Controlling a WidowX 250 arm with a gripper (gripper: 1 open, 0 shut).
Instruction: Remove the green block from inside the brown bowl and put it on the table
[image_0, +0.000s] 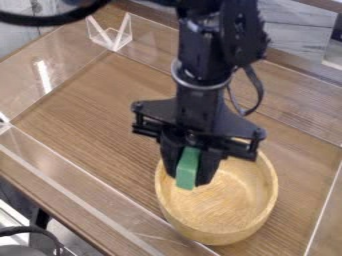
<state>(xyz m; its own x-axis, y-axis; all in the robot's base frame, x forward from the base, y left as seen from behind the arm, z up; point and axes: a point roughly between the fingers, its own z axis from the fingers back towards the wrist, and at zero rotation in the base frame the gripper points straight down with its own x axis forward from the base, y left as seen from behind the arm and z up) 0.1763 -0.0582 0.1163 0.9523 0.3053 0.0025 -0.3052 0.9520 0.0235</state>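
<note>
The green block (193, 168) hangs upright in the hand (195, 172), its lower end over the near-left part of the brown bowl (238, 215), seemingly level with the rim or just above it. The step in hand, as I judge it, is the lift out of the bowl. To do it well, the block should rise straight up until its lower end is plainly above the thick rim before any sideways travel; a move across too soon could knock the rim and drag or tip the bowl. The grip should hold firm, since the block is flat and smooth and could slip or swing if loosened. Once clear, the open wood-grain surface (94, 105) to the left and far side of the bowl offers ample room, well away from the clear acrylic walls (110, 32). Lowering until the block nearly meets the surface before release would keep it from bouncing or toppling.

The hand points downward, its fingers drawn in narrow and clamped on the upper part of the green block. It touches nothing else that I can see; the bowl stands free beneath it.
</note>
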